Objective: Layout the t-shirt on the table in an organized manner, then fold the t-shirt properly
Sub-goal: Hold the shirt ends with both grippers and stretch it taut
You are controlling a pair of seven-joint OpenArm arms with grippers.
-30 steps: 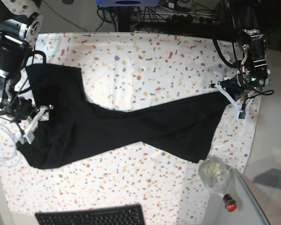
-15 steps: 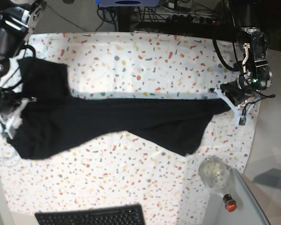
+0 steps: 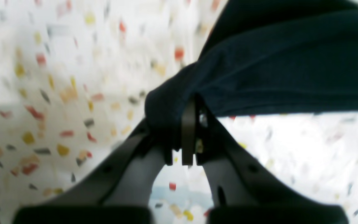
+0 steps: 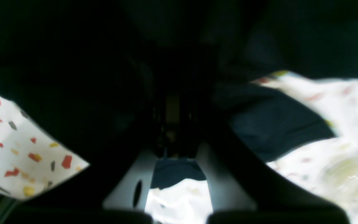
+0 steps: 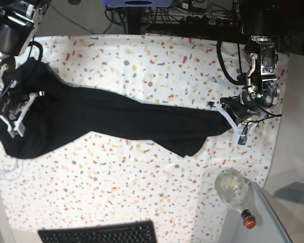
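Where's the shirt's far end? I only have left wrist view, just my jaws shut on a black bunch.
Observer: The t-shirt is strung across the table to the right gripper, on the base view's left.
Operator: Right gripper holding it?
Observer: Yes, shut, with cloth bunched around it.
Operator: Anything near my side?
Observer: A clear jar on the table edge, past the left gripper.
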